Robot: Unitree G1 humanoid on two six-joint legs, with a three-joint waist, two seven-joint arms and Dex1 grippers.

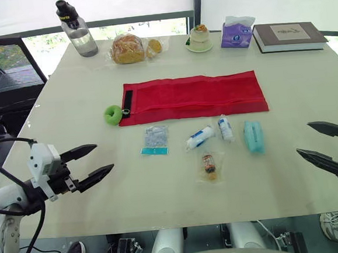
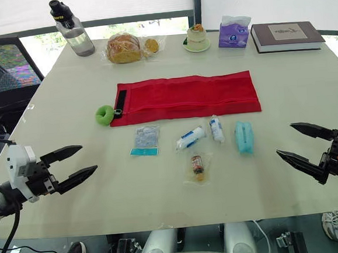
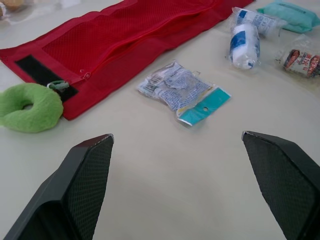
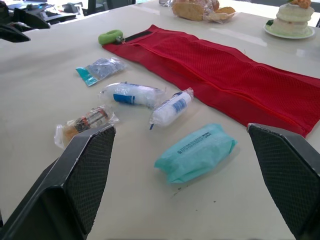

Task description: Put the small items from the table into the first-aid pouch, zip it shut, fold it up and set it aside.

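Left tool (image 1: 104,157) and right tool (image 1: 303,137) hover low over the near edge of the table (image 1: 163,197), each with its two black fingers spread wide and nothing between them. Just beyond them the small items lie apart on the bare top: a brown-labelled sachet (image 1: 209,164) nearest, then a row of a flat packet with a teal header (image 1: 155,140), two wrapped gauze rolls (image 1: 200,137) (image 1: 225,128) and a teal soft pack (image 1: 253,135). Behind the row the red mesh pouch (image 1: 193,96) lies unfolded, its green ring (image 1: 113,114) at the left end.

Nothing seems packed yet, so the first pick is the step in hand. The zip along the pouch looks open from the left wrist view, so it probably needs no drawing open. The flat packet sits closest to the left tool; pinching its stiff header should hold better than the crinkly film. The soft pack suits the right tool, squeezed gently across its width.

A bottle (image 1: 78,29), bread (image 1: 128,48), a cake (image 1: 199,37) and a book (image 1: 289,36) stand well clear at the far edge
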